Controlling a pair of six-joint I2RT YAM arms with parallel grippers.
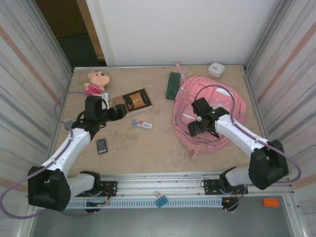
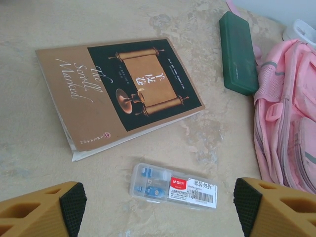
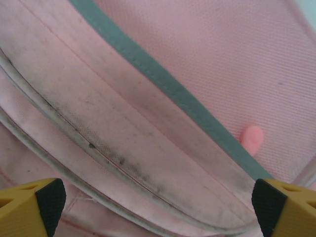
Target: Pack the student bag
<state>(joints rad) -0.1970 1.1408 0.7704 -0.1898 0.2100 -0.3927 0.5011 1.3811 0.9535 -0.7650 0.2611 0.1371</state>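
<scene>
The student bag is a large pink backpack lying flat at the right of the table. My right gripper hovers open just above its front panel, fingers spread over the soiled pale fabric and nothing between them. A grey trim strip and a pink zip pull lie close ahead of it. My left gripper stands open over the table, above a small clear plastic case with a barcode label. Beyond that case lies a brown book.
A dark green pencil case lies beside the bag's top left. A pink plush doll sits at the back left, a small black item near the left arm, and a white object at the back right. Striped curtains flank the table.
</scene>
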